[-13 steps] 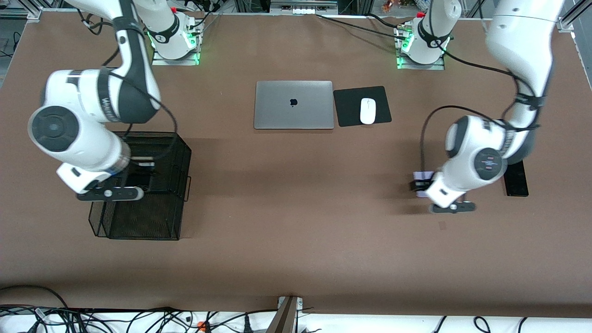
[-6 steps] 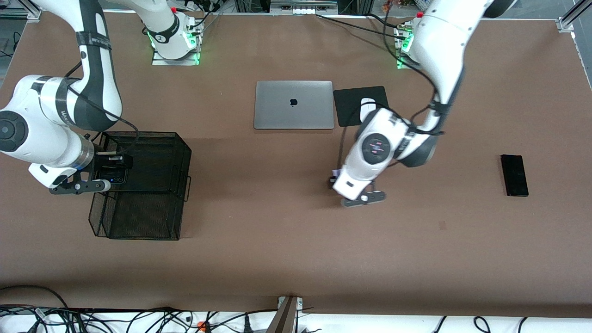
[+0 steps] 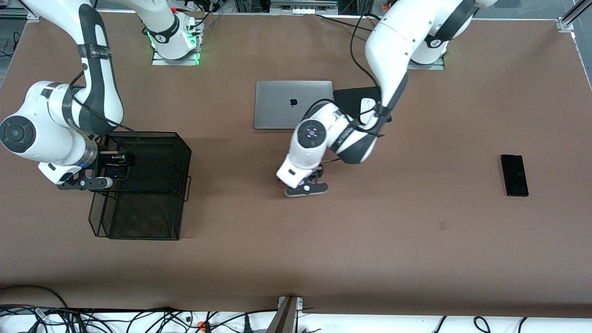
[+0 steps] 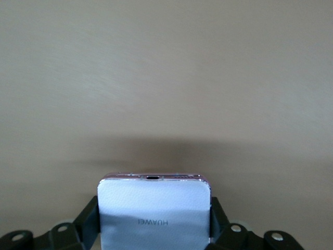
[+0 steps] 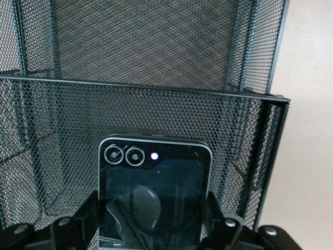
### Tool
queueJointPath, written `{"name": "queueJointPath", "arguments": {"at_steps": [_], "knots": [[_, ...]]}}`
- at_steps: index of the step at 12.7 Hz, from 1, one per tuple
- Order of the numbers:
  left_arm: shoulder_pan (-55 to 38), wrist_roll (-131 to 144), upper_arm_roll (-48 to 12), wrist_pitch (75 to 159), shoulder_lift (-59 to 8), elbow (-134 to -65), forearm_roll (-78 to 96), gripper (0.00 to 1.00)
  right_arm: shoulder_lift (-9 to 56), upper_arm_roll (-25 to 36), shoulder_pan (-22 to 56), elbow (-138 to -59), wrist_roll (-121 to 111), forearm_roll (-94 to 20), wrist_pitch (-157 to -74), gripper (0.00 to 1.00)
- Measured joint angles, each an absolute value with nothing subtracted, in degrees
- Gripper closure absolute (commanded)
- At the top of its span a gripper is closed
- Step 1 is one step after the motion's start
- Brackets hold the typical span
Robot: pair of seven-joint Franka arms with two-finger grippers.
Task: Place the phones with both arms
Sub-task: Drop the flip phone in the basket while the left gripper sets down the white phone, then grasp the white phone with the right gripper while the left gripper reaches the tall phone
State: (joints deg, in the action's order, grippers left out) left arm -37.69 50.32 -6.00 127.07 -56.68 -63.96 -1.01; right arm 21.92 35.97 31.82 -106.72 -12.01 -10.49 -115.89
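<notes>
- Since the frame a second ago, we see the left gripper (image 3: 311, 181) has carried the white-lavender phone (image 4: 154, 214) from beside the long black phone (image 3: 514, 175) toward the laptop (image 3: 282, 104); it now hangs over bare desk (image 3: 323, 249) just in front of the laptop.
- Its fingers (image 4: 87, 219) are clamped on the white-lavender phone's edges.
- The right gripper (image 3: 115, 167) has shifted a little over the black mesh basket (image 3: 152, 203), well away from the laptop toward the right arm's end; its fingers (image 5: 86, 216) grasp the small black phone (image 5: 154, 200) above the basket's mesh.
- The long black phone lies flat where it was, well away from the laptop toward the left arm's end.
- The desk is brown; a white mouse (image 3: 366, 104) on a black pad (image 3: 351, 99) sits beside the laptop, and cables (image 3: 138, 319) trail along the desk's near edge.
</notes>
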Motion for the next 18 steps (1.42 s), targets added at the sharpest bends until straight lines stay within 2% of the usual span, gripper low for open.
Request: {"name": "queueJointPath", "arguments": {"at_steps": [1, 3, 6, 7, 8, 10, 14, 18], "knots": [[-39.3, 51.3, -5.2, 127.1, -58.6, -61.7, -1.0, 1.0, 22.0, 36.0, 31.8, -106.8, -12.0, -10.6, -115.9, 0.22], [-42.3, 54.2, -2.9, 128.4, -61.7, -59.0, -1.0, 1.0, 22.1, 36.0, 31.8, -106.9, -12.0, -10.6, -115.9, 0.01], [-43.9, 57.6, -1.7, 130.2, -64.4, -57.5, -1.0, 1.0, 21.9, 36.0, 31.5, -106.8, -12.0, -10.6, -116.0, 0.0], [-44.1, 58.7, -1.5, 130.2, -64.4, -57.3, -1.0, 0.42, 21.8, 36.0, 31.5, -106.5, -12.0, -10.6, -116.0, 0.0], [-44.2, 59.6, -1.4, 130.4, -64.4, -57.2, -1.0, 0.0, 21.8, 35.9, 31.6, -106.0, -12.0, -10.6, -116.1, 0.0], [-44.3, 60.4, -1.3, 130.9, -64.4, -57.1, -1.0, 0.0, 21.7, 35.5, 31.8, -103.2, -12.0, -10.9, -115.6, 0.0], [-44.1, 61.8, -0.4, 130.2, -64.4, -56.3, -1.0, 0.0, 21.6, 34.8, 34.2, -95.7, -9.3, -15.3, -109.5, 0.01], [-38.9, 59.5, -0.1, 120.1, -60.8, -53.5, -0.4, 0.0, 22.2, 34.2, 39.8, -93.1, -6.4, -17.2, -108.6, 0.01]]}}
